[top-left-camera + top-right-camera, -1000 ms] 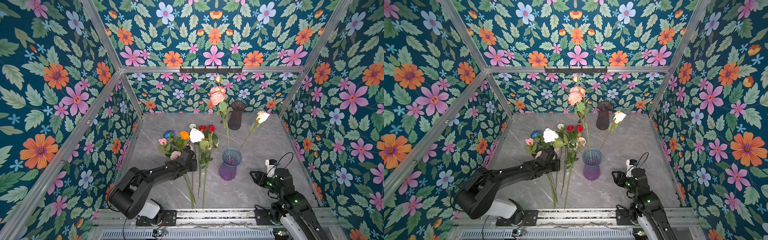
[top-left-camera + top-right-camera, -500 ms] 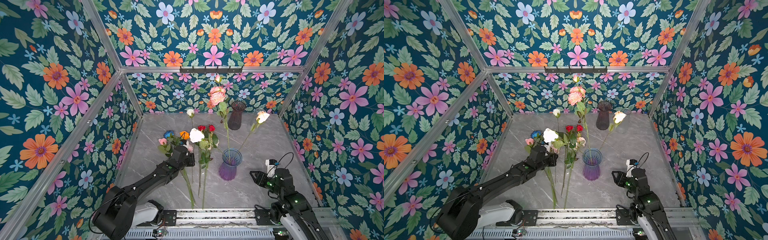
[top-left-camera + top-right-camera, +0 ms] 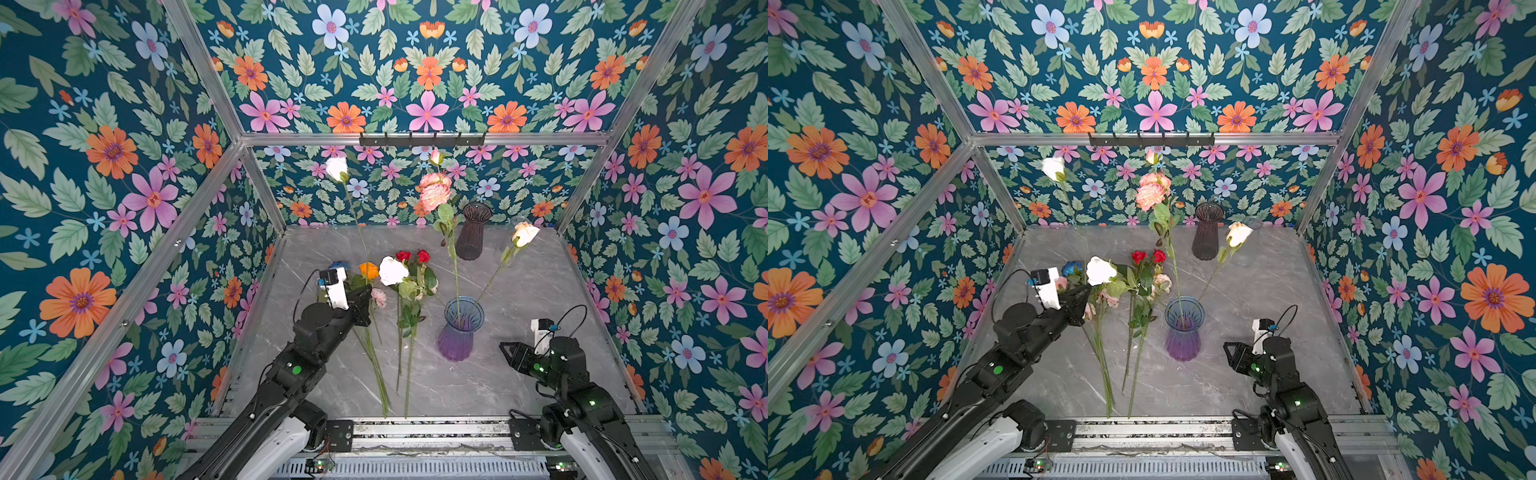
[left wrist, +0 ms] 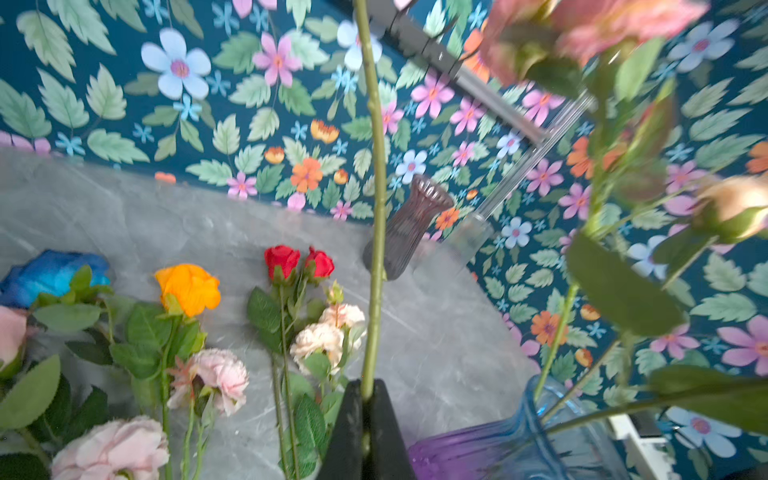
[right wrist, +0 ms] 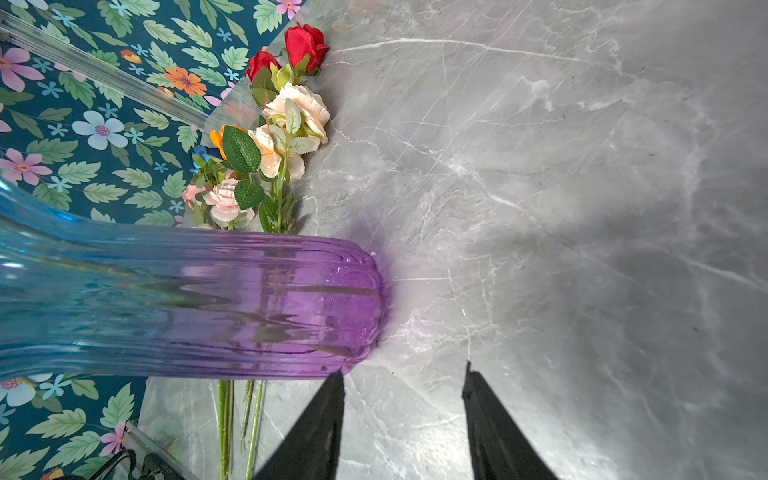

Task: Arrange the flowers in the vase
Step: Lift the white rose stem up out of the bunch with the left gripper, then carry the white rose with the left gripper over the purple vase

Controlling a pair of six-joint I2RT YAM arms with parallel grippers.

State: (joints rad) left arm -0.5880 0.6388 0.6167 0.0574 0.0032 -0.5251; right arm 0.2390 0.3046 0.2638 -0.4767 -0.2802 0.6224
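left gripper (image 3: 365, 293) clenched on white rose (image 3: 336, 168) stem, right gripper (image 3: 505, 347) released, empty, beside vase (image 3: 458, 334).

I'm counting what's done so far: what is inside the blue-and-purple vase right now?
Two stems stand in the vase: the pink peony spray and the cream rose. Their lower ends blur behind the ribbed tinted glass, so where they rest cannot be seen.
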